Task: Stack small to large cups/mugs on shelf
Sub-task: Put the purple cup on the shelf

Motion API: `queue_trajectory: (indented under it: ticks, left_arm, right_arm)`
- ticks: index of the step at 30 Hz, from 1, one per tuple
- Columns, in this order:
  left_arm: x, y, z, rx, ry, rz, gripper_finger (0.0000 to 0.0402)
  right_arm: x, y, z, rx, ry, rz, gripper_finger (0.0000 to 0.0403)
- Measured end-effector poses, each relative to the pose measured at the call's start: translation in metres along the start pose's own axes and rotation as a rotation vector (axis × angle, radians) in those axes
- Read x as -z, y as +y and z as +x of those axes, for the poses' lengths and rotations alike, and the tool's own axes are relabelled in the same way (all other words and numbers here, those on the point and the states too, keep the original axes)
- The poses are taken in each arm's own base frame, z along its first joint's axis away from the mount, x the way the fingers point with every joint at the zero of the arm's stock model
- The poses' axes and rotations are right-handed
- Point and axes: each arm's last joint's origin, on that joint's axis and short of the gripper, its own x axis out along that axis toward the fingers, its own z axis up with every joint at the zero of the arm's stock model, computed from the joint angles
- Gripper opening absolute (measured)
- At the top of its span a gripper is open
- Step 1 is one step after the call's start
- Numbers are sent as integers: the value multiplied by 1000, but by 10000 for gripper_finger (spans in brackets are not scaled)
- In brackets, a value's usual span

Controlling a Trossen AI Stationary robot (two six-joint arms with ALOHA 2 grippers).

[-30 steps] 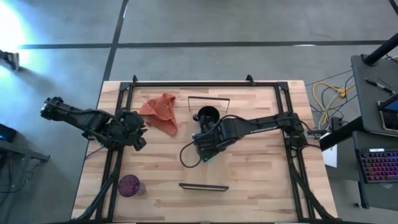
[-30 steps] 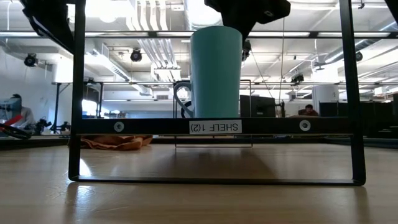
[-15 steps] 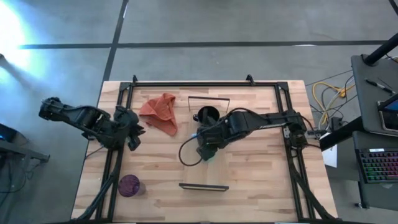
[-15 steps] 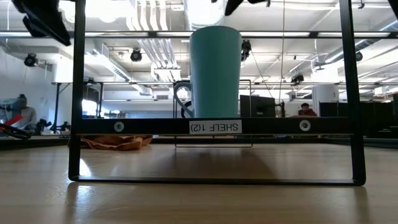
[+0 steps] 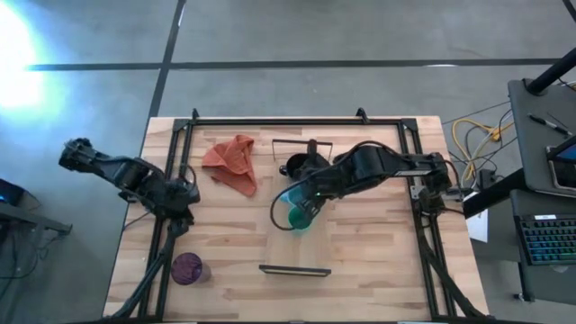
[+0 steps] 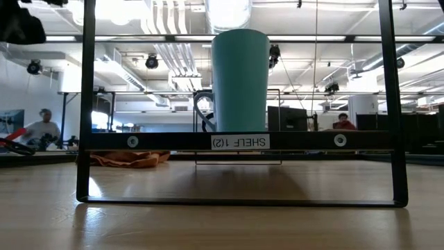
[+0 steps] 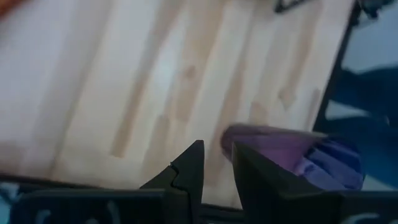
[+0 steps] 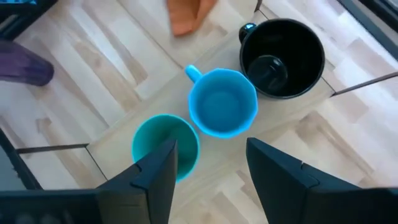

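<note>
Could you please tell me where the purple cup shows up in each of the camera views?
High view: the purple cup stands on the tabletop at the picture's lower left.
Low view: not in it.
Left wrist view: just beyond that arm's fingers, partly hidden by one.
Right wrist view: cut off at the upper-left edge.
Shared landmark: the orange cloth, also in the low and right wrist views.

Three cups (image 8: 222, 111) in a row on the shelf (image 8: 112, 146) — fourth (image 5: 187, 267) apart.

One camera hangs overhead, looking straight down; another sits at tabletop level, facing the room. Each wrist camera peers down close. The green cup (image 5: 298, 216) (image 8: 165, 147) appears overhead and right-wrist.
</note>
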Motion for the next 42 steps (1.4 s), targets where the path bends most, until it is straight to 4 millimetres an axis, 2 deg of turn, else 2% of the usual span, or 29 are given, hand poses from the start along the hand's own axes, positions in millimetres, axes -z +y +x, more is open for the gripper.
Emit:
queue_trajectory:
  ticks: [6, 9, 16, 32, 35, 39, 42]
  left_arm:
    - [11, -18, 3, 74, 96, 115, 69]
    - [17, -26, 9, 93, 164, 116, 69]
    - [19, -48, 20, 152, 176, 132, 69]
    - [17, -62, 67, -43, 281, 113, 68]
    - [16, -64, 75, -70, 297, 119, 53]
    - [14, -67, 81, -105, 303, 129, 9]
    - [8, -67, 80, -129, 282, 88, 3]
  right_arm:
    - [0, -4, -7, -11, -13, -47, 185]
    - [0, -5, -10, -9, -24, -66, 185]
    - [-5, -10, -8, 2, -27, -114, 185]
    - [-22, -27, -3, 25, -25, -189, 185]
    - [-25, -32, -4, -16, 4, -189, 185]
    - [-27, -37, -8, -30, 5, -181, 185]
    - [-28, -41, -15, -38, -9, -176, 185]
